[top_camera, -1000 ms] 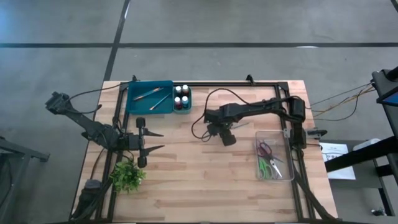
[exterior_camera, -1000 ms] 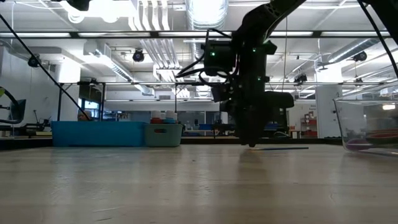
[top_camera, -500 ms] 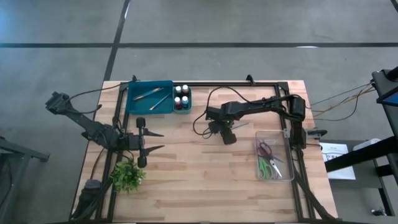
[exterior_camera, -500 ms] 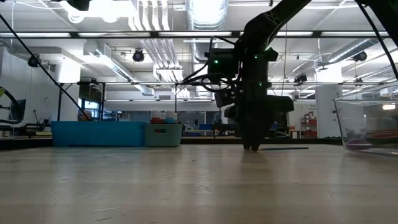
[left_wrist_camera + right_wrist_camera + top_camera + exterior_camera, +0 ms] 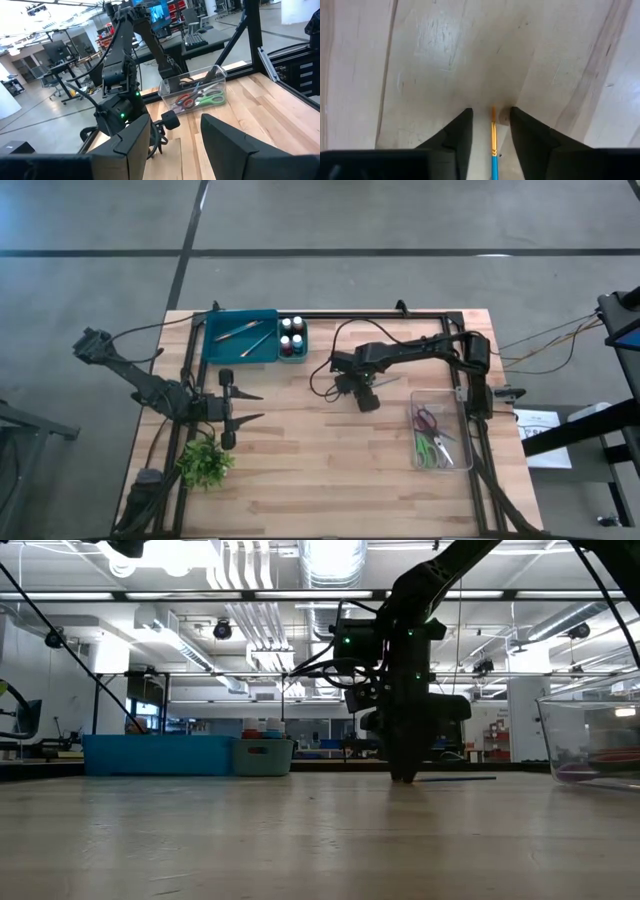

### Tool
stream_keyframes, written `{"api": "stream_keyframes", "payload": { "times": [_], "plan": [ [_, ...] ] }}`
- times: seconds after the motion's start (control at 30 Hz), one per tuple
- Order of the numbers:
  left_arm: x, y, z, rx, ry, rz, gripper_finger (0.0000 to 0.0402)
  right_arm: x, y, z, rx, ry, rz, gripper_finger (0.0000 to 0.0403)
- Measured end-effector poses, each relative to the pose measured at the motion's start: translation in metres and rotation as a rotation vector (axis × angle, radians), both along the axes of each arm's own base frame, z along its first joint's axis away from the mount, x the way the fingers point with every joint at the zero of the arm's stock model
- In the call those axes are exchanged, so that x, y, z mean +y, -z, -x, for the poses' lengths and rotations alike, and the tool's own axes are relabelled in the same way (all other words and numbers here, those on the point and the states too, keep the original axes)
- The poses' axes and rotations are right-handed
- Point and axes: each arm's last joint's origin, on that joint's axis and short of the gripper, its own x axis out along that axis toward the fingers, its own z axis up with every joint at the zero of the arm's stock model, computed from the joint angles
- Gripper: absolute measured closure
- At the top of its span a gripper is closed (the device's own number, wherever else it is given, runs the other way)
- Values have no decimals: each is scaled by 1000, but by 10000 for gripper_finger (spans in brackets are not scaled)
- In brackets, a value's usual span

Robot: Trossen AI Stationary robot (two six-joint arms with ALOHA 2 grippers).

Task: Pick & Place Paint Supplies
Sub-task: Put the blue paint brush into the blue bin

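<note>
A thin paintbrush [image 5: 493, 150] with a blue handle and an orange band lies flat on the wooden table; in the low view its handle [image 5: 455, 778] sticks out toward the table's right. My right gripper [image 5: 491, 111] points straight down at mid-table [image 5: 366, 400], closing. Its fingertips stand on either side of the brush's orange end, low at the table top [image 5: 405, 778], without touching the brush. My left gripper [image 5: 255, 407] waits open at the table's left [image 5: 175, 140]. Two more brushes [image 5: 245, 336] lie in the blue tray [image 5: 213, 350].
A small holder of paint bottles [image 5: 293, 338] stands beside the blue tray at the far left. A clear bin [image 5: 456, 442] with red and green scissors sits at the right edge. A green plant [image 5: 205, 463] is near the left arm's base. Bare wood lies in the near middle.
My right gripper has come down the last bit to the table top and shifted slightly toward the table's right, ending astride the brush. Its fingers are now closing. The brush has not moved.
</note>
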Motion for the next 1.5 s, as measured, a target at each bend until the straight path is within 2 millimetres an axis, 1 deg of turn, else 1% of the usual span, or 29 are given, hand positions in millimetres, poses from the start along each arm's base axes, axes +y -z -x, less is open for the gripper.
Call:
{"api": "stream_keyframes", "payload": {
  "times": [0.07, 0.2, 0.3, 0.43, 0.6, 0.7, 0.77, 0.83, 0.9, 1.0, 1.13, 1.23, 1.3, 1.4, 1.5],
  "plan": [
    [0, 0, 0, 0, 0, 0, 219, 0, 1, 0, 2, 1, 0, 311],
    [0, 0, 0, 0, 0, 0, 219, -1, 0, 0, -1, 9, -1, 380],
    [0, 0, 0, 0, 0, 0, 219, -1, -1, 0, -3, 9, 0, 392],
    [0, 0, 0, 0, 0, 0, 219, 0, -8, -1, -9, 14, 5, 395],
    [0, 0, 0, 2, 0, -1, 219, 8, -32, -2, -78, -3, 25, 395],
    [0, 0, 0, 3, 0, -2, 219, 18, -63, -3, -185, -13, 39, 396],
    [0, 0, 0, 3, 0, -2, 219, 24, -80, -1, -243, -23, 45, 396],
    [0, 0, 0, 3, 0, -2, 219, 32, -89, 1, -277, -34, 53, 396],
    [0, 0, 0, 3, 0, -2, 219, 39, -103, 2, -335, -45, 71, 396],
    [0, 1, 0, 6, 4, -4, 219, 52, -129, 4, -466, -77, 80, 396],
    [-3, 2, -3, 8, 45, -2, 219, 72, -152, 6, -606, -129, 79, 395],
    [-7, 3, -9, -2, 68, 3, 219, 84, -171, 10, -708, -167, 77, 395],
    [-11, 6, -15, -3, 68, -15, 219, 89, -177, 12, -741, -184, 76, 395],
    [-15, 14, -29, 11, 57, -75, 219, 92, -181, 13, -763, -193, 74, 395],
    [-14, 24, -47, 12, 12, -111, 219, 96, -187, 14, -809, -206, 76, 395]
  ]
}}
